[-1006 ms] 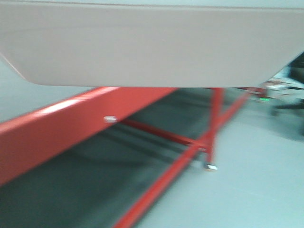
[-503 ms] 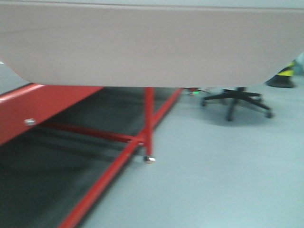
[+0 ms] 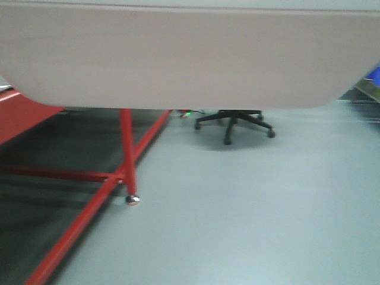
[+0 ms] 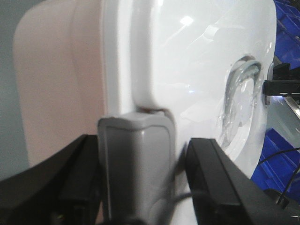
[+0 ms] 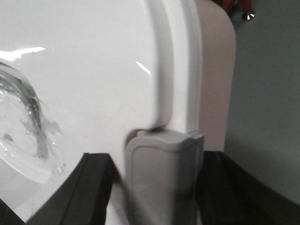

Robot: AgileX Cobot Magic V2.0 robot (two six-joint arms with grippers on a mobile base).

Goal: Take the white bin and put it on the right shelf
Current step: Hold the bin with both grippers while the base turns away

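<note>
At the bottom of each wrist view, close in, my left fingers [image 4: 70,180] and my right fingers [image 5: 79,192] were clamped either side of a grey latch [image 4: 136,164] at opposite ends of the white bin [image 4: 51,93], which hung between them clear of the floor [image 3: 267,225]. I judged that the weak point. The whole load sat on two small, smooth clips, so a jolt, or one arm leading the other, could have popped a latch, tipped the tote or let it slide out. The bin also filled the top of the front view and hid whatever lay ahead at its own height. Only a little of the right shelf showed, and a corner could have clipped the red frame [image 3: 127,154] at lower left. The bin was large, milky pinkish-white at the walls and round-cornered, with a glossy white lid [image 5: 93,70] and a recessed handle [image 4: 241,93]. Farther off stood an office chair [image 3: 234,122].
</note>
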